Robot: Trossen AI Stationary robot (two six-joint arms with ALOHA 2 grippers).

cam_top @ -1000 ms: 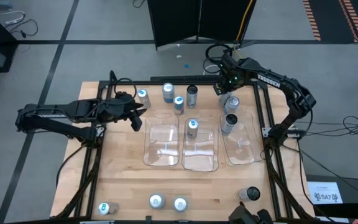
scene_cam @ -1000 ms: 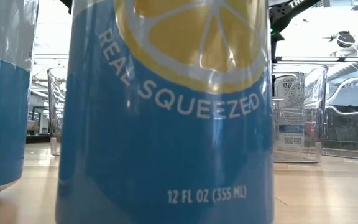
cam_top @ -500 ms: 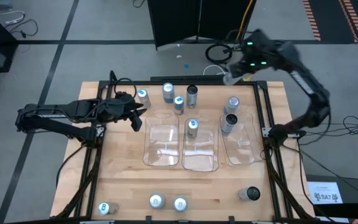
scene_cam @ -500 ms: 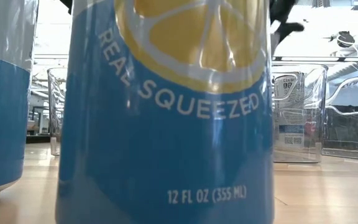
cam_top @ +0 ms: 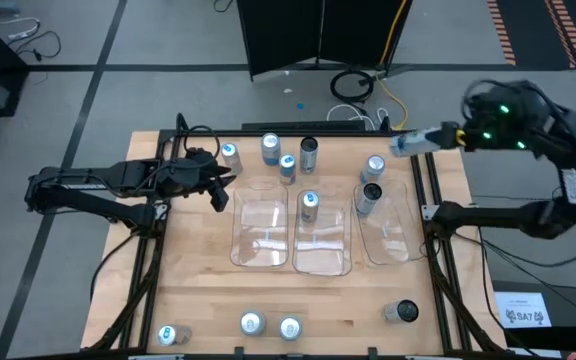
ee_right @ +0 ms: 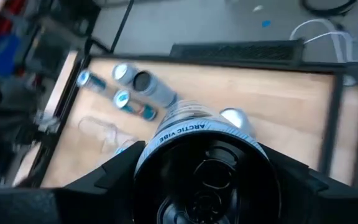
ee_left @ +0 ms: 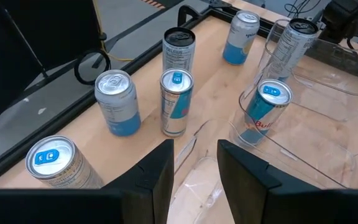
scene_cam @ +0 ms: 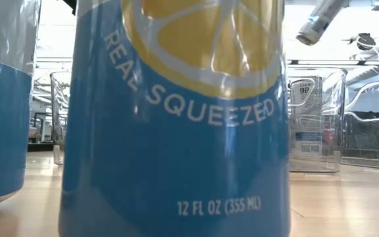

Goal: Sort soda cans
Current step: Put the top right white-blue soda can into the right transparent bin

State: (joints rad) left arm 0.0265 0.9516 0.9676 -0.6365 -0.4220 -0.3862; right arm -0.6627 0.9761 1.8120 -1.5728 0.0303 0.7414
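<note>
My right gripper (cam_top: pixel 446 138) is high over the table's far right corner, shut on a silver-white soda can (cam_top: pixel 413 142) that is tilted. The can's end also shows high in the low view (scene_cam: pixel 313 23). My left gripper (cam_top: pixel 218 190) hovers open at the far left of the three clear trays, touching nothing. In the left wrist view its fingers (ee_left: pixel 194 168) point toward several upright cans (ee_left: pixel 176 102) standing on the wood. One can (cam_top: pixel 310 205) stands in the middle tray. One can stands in the right tray. My right gripper holds the can by the end nearest the wrist (ee_right: pixel 201 134), pinched between the two fingers (ee_right: pixel 92 186) on its side wall. The can runs on from the fingers toward the table's left. It is lifted clear and tilted.
Three clear trays (cam_top: pixel 260 240) (cam_top: pixel 322 255) (cam_top: pixel 393 240) sit side by side mid-table. Several cans stand along the near edge (cam_top: pixel 252 323) (cam_top: pixel 402 313). Two of them fill the low view (scene_cam: pixel 176 118). A black frame rail (cam_top: pixel 428 215) runs along the table's right side.
My right arm has swung up and toward the table's right edge, carrying the can from above the right tray's far end to the far right corner. The can has turned to a tilt. The left arm has kept still.
</note>
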